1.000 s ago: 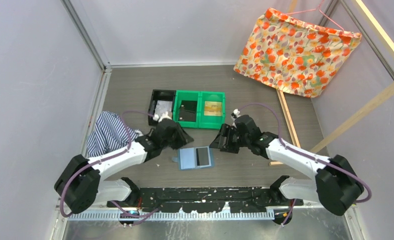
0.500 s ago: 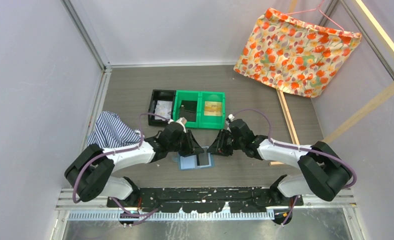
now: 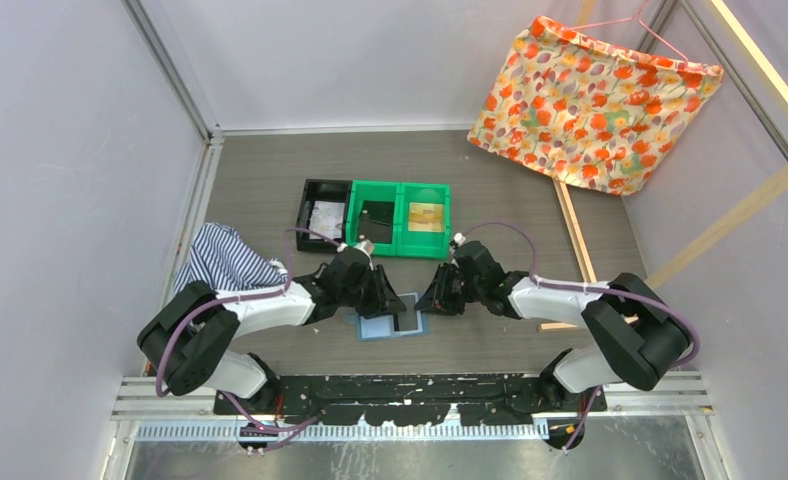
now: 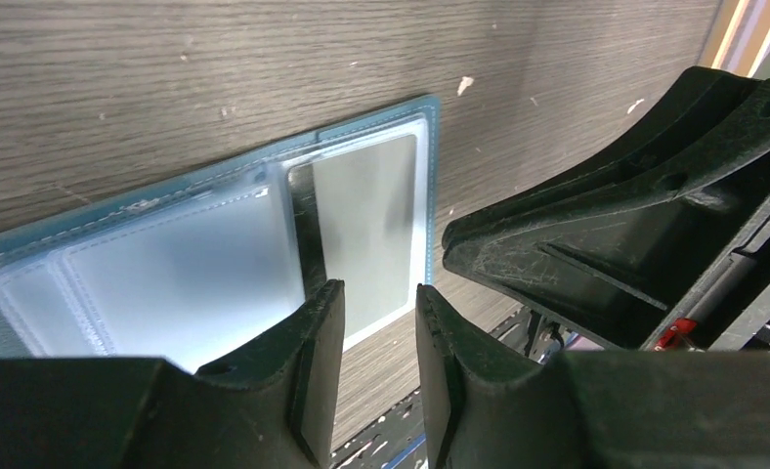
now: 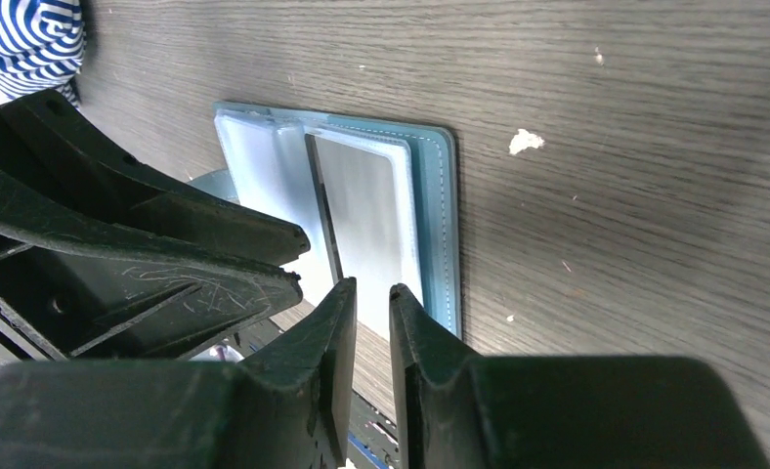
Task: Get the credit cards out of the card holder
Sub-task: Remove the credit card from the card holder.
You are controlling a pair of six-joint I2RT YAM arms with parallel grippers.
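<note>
Both left fingers (image 4: 308,371), right fingers (image 5: 337,342) — over open card holder (image 3: 377,327)

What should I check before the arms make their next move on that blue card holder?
1. Card holder open and lying flat: ok.
2. Dark card visible in the holder: ok.
3. Whitish card located: cannot tell.
4. Left jaws apart and empty: ok.
5. Right jaws apart, empty, above the dark card: ok.
6. Holder pinned against sliding: cannot tell.
</note>
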